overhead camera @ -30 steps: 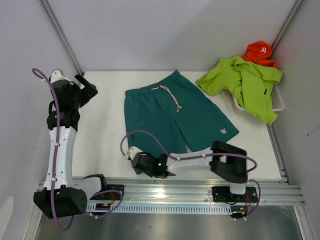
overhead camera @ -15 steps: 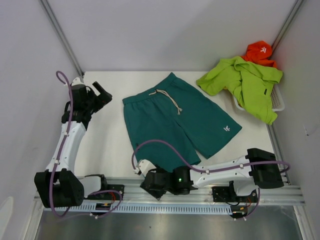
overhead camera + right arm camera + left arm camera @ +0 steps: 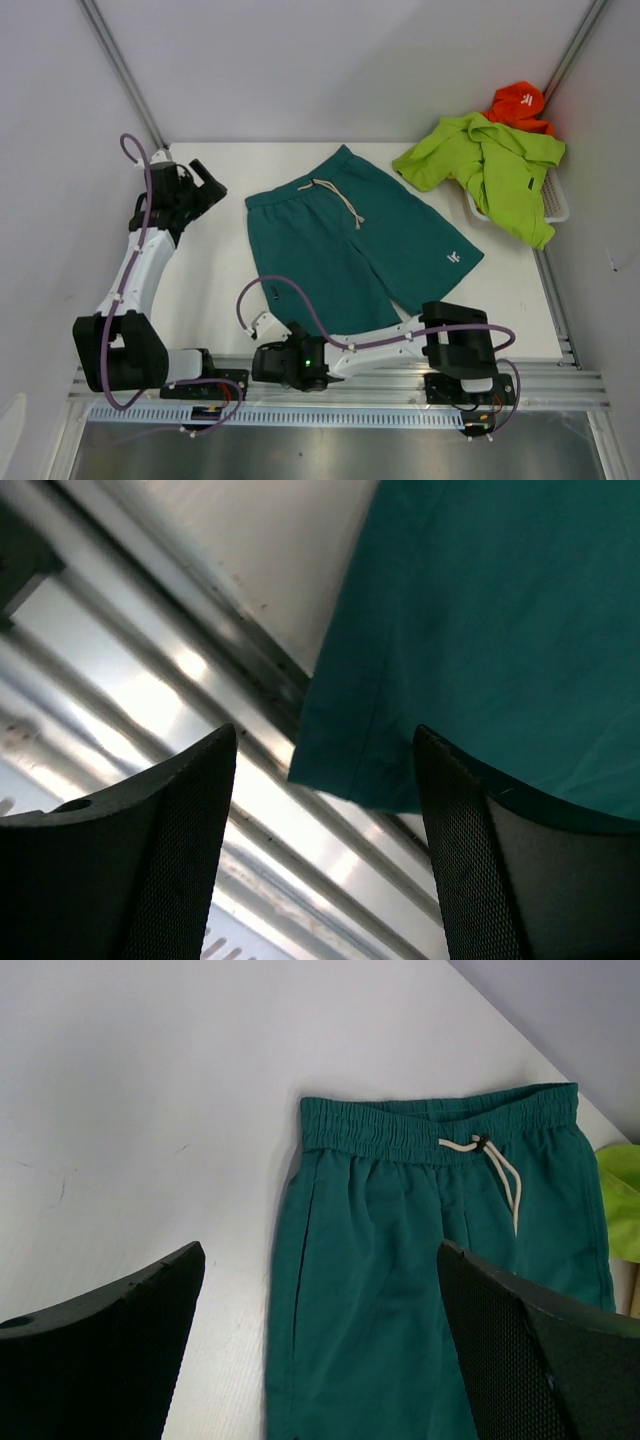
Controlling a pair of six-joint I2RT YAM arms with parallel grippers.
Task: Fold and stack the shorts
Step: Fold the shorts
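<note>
At the surface's near edge | right gripper (image 3: 322, 750) has just released the teal shorts (image 3: 350, 245), jaws apart | shorts lie flat mid-surface, hem overhanging the rail (image 3: 540, 385) | left gripper (image 3: 320, 1250) spread empty near waistband | judged: spreading finished, folding next; lime green shorts (image 3: 495, 170) untouched.

Left arm (image 3: 138, 272) extended toward far-left table (image 3: 210, 290) corner; left gripper (image 3: 203, 183) jaws spread wide, empty. Right arm (image 3: 385, 340) folded low along near edge; right gripper (image 3: 325, 748) jaws parted, empty.
</note>
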